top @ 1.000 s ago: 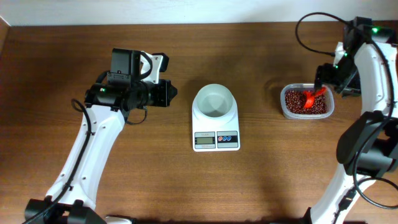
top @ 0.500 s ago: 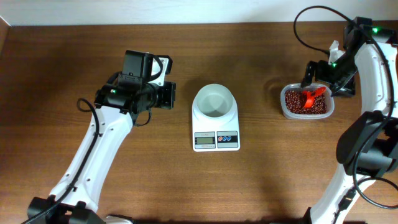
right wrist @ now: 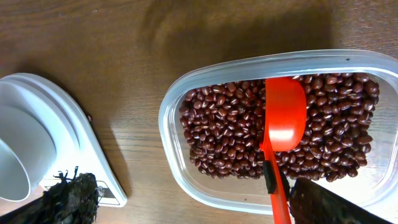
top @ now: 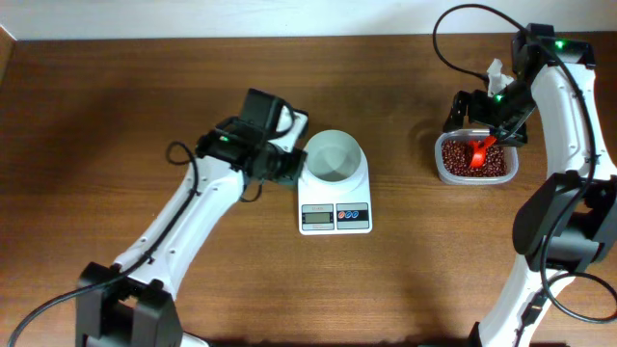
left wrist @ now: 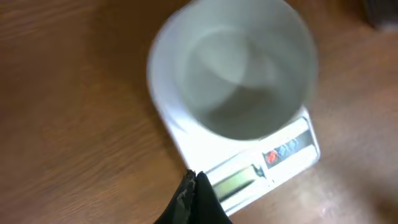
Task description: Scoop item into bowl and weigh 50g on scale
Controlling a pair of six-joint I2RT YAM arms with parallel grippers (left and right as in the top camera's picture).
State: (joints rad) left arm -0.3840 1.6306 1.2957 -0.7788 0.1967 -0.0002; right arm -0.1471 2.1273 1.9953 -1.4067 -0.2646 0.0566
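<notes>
The white bowl [top: 333,155] stands empty on the white scale [top: 335,218] at mid-table. Both also show in the left wrist view, the bowl [left wrist: 230,62] above the scale [left wrist: 283,155]. My left gripper [top: 292,164] is shut and empty, close to the bowl's left side; its tips [left wrist: 193,177] hang over the scale's front left corner. The reddish-brown beans [right wrist: 217,130] fill a clear tub [right wrist: 171,134] at the right [top: 440,164]. A red scoop [right wrist: 283,118] lies on the beans. My right gripper [right wrist: 186,183] is open wide over the tub's edge [top: 485,120], with the scoop's handle beside its right finger.
The right wrist view catches the bowl [right wrist: 18,143] and a corner of the scale [right wrist: 87,149] left of the tub. Black cables loop above the right arm [top: 453,29]. The table's back edge meets a white wall [top: 289,17].
My left arm has swung right, from well left of the scale to beside the bowl. My right gripper has shifted left along the tub's far edge. The scoop stays in the beans.
</notes>
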